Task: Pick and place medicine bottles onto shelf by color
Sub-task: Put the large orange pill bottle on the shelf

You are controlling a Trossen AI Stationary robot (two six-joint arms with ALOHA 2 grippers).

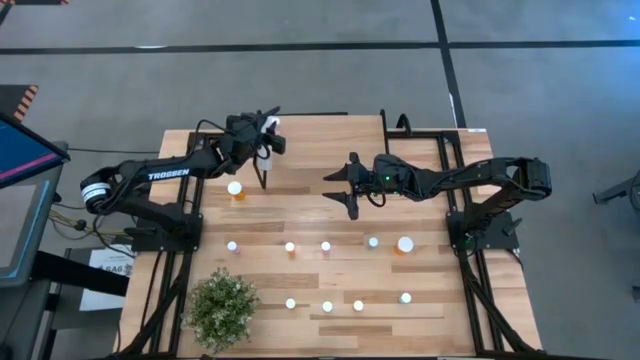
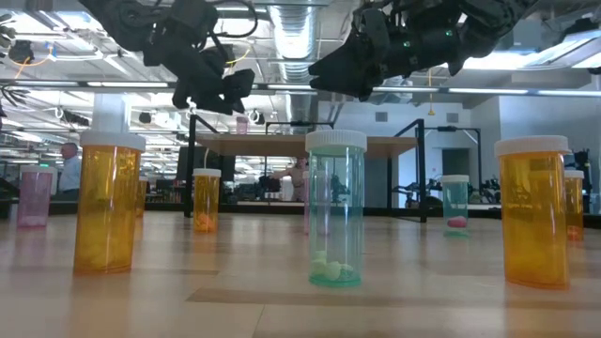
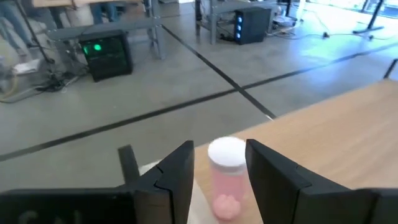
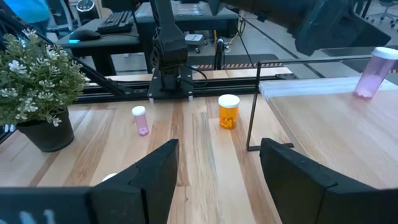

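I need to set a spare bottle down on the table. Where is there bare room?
Free: the wood strip between the two bottle rows, and the front right corner past the last bottle. The front left corner holds the plant. The shelf is bare between the left fingers and the right fingers.

Left arm reaches forward and inward, elbow bent, wrist raised. Left gripper (image 1: 268, 136) jaws stand partly apart with a pink bottle (image 3: 225, 178) upright between the 2 fingers (image 3: 176, 180); contact with the pads can't be told. Right arm stretches inward toward the middle, held up in the air. Right gripper (image 1: 338, 188) jaws spread wide, nothing between them.
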